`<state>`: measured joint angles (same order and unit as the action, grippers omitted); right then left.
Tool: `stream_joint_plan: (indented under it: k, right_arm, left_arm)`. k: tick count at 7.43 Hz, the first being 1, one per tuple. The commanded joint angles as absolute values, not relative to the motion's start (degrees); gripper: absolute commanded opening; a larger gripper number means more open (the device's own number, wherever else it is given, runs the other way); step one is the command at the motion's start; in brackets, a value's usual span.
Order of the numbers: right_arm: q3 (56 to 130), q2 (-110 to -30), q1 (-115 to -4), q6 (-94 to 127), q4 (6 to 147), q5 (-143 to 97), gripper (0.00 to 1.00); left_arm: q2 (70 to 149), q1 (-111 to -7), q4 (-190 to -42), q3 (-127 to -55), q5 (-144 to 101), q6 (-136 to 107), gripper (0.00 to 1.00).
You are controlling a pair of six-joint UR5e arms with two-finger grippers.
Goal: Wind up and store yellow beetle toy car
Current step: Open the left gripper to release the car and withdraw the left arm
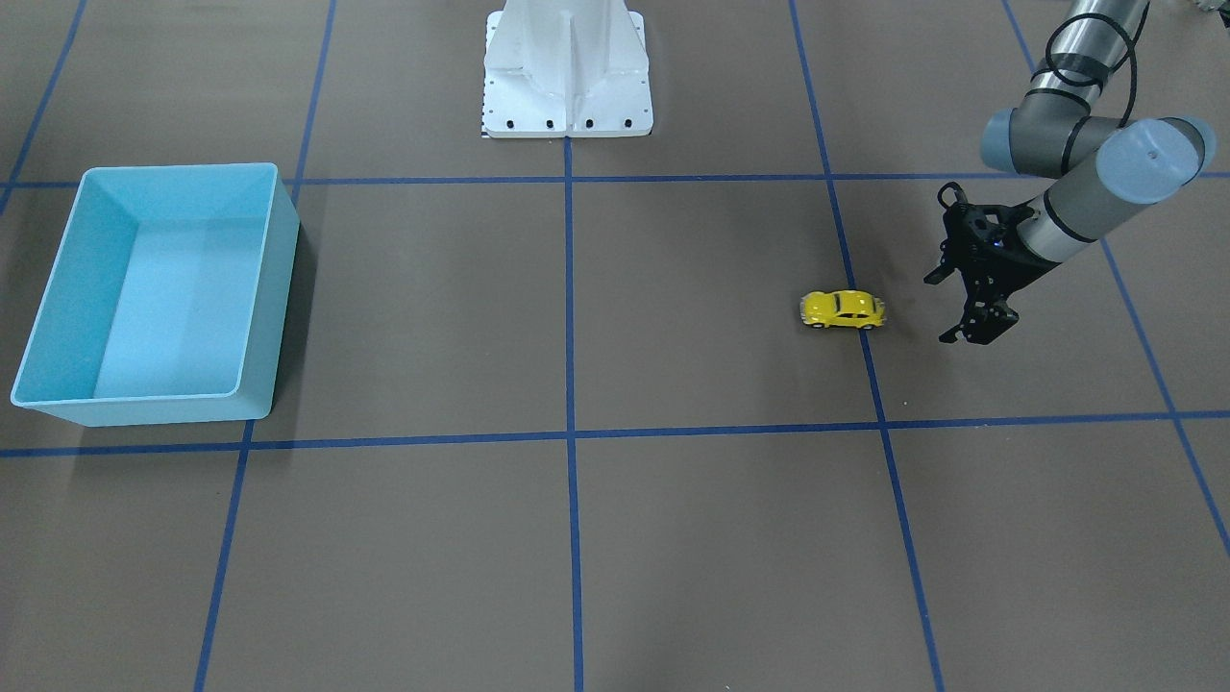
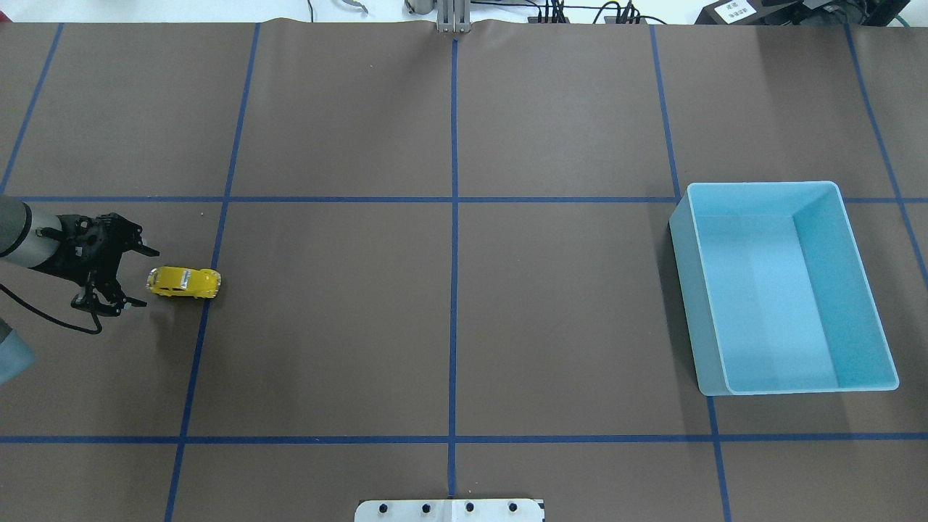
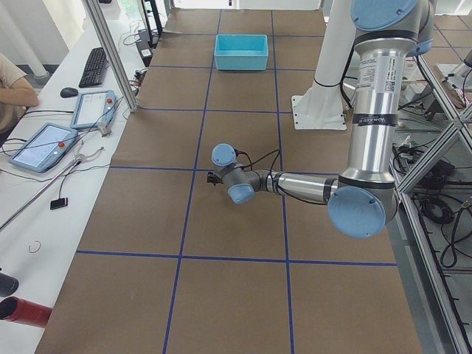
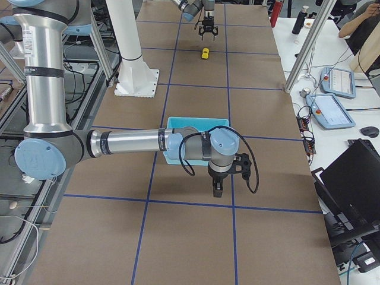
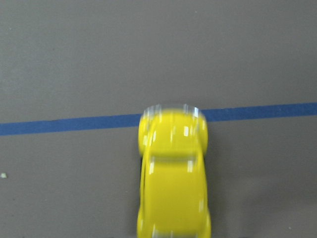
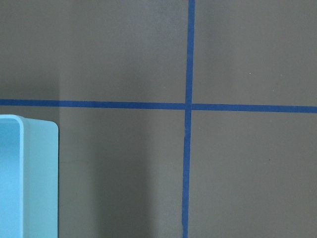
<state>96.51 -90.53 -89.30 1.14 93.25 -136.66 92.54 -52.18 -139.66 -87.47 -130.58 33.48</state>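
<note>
The yellow beetle toy car (image 2: 183,282) stands on its wheels on the brown table, across a blue tape line at the far left of the overhead view. My left gripper (image 2: 138,279) is open just to its left, fingers pointing at the car and apart from it. The front-facing view shows the car (image 1: 843,309) a short gap from the left gripper (image 1: 937,309). The car (image 5: 173,183) fills the lower middle of the left wrist view, blurred. My right gripper (image 4: 217,190) shows only in the exterior right view, beside the light blue bin (image 4: 196,122); I cannot tell its state.
The light blue bin (image 2: 761,185) stands empty at the right of the table, far from the car. One corner of the bin (image 6: 29,183) shows in the right wrist view. The white robot base (image 1: 567,67) stands at the table's edge. Blue tape lines grid the mat.
</note>
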Motion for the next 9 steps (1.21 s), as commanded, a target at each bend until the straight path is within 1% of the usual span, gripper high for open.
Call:
stream_joint_plan:
  k: [1, 5, 7, 8, 9]
  right_arm:
    - [96.6, -90.5, -89.3, 1.1, 93.3, -136.7, 1.0]
    - [96.6, -88.5, -89.1, 1.1, 93.1, -135.4, 1.0]
    - [96.6, -86.0, -88.2, 1.1, 93.1, -135.4, 1.0]
    - [96.3, -84.5, -86.6, 1.0, 93.1, -135.1, 1.0]
    - [97.1, -83.7, -86.3, 0.3, 93.2, -134.9, 1.0]
  left_arm:
    - [92.5, -56.4, -137.0, -87.3, -131.9, 33.4, 1.0]
    - [92.9, -67.6, -117.8, -87.5, -133.9, 32.9, 1.0]
    - [92.9, -73.7, -108.9, -87.5, -133.9, 32.5, 1.0]
    - [92.8, -77.6, -104.3, -87.5, -134.0, 28.0, 1.0]
    - [92.0, -81.1, -102.5, -87.8, -134.0, 16.0, 1.0]
